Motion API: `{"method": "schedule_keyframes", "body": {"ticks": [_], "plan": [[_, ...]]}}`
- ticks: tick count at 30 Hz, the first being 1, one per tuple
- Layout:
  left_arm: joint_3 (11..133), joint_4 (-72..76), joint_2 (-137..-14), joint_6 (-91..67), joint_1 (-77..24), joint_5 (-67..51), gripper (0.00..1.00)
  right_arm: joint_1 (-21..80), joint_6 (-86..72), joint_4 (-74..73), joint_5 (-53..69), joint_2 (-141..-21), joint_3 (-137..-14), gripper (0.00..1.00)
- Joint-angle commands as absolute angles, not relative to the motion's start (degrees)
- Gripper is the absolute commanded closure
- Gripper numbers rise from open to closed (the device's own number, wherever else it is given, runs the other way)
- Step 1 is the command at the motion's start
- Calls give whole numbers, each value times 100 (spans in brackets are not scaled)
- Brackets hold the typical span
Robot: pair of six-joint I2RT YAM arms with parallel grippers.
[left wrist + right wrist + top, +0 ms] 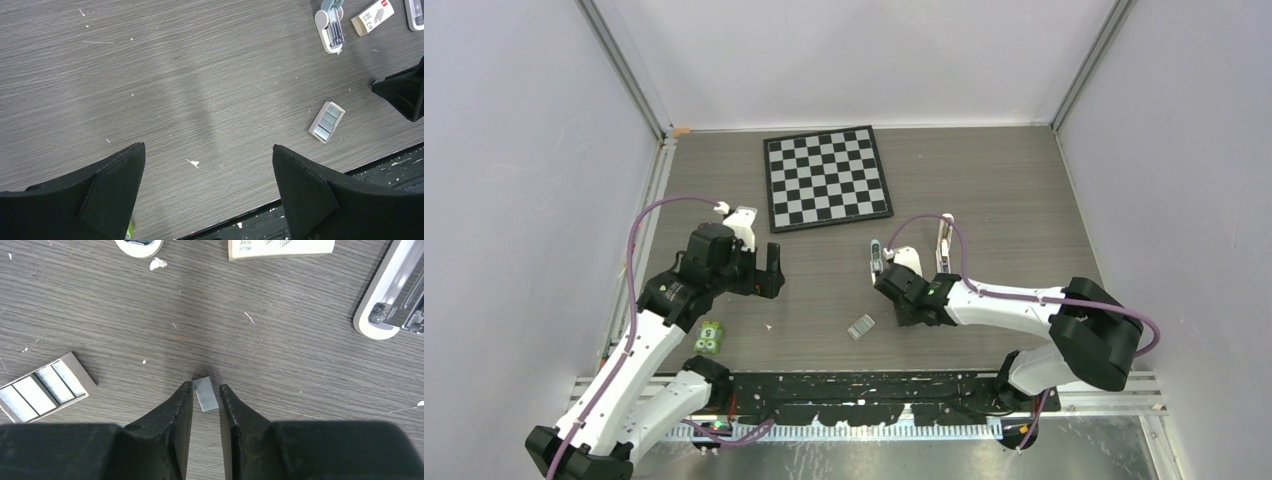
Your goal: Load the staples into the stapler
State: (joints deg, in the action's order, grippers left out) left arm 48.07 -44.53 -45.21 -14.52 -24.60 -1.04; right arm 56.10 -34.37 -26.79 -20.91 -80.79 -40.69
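Observation:
The staples (205,394), a small silvery strip, lie skewed between my right gripper's (206,385) fingertips down at table level. The jaws are still part open around the strip, the left tip touching its upper corner. The white stapler (395,295) lies open with its metal channel showing, up and to the right of this gripper. It also shows in the top view (944,245) and at the left wrist view's top right corner (415,12). My left gripper (207,170) hangs wide open and empty over bare table, at the left in the top view (771,272).
A small tray of staple strips (42,390) lies left of my right gripper, also in the top view (861,327). A light-blue-and-white object (331,27) and a cardboard staple box (372,16) lie beyond. A chessboard (827,177) is at the back; a green item (709,337) lies near my left arm.

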Motion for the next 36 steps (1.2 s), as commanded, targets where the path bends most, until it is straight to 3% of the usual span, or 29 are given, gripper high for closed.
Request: {"method": "schedule_keyframes", "body": {"ticks": [1, 13, 36], "plan": [[4833, -4366, -4491, -1390, -2443, -44, 0, 5560, -3521, -2490, -2139, -7941, -4115, 68], [4832, -4359, -4510, -1380, -2443, -44, 0, 5243, -3231, -2468, -1482, -7743, -4066, 61], [4834, -4355, -4525, -1380, -2443, -44, 0, 5237, -3245, -2397, -1399, -8065, -4006, 61]]}}
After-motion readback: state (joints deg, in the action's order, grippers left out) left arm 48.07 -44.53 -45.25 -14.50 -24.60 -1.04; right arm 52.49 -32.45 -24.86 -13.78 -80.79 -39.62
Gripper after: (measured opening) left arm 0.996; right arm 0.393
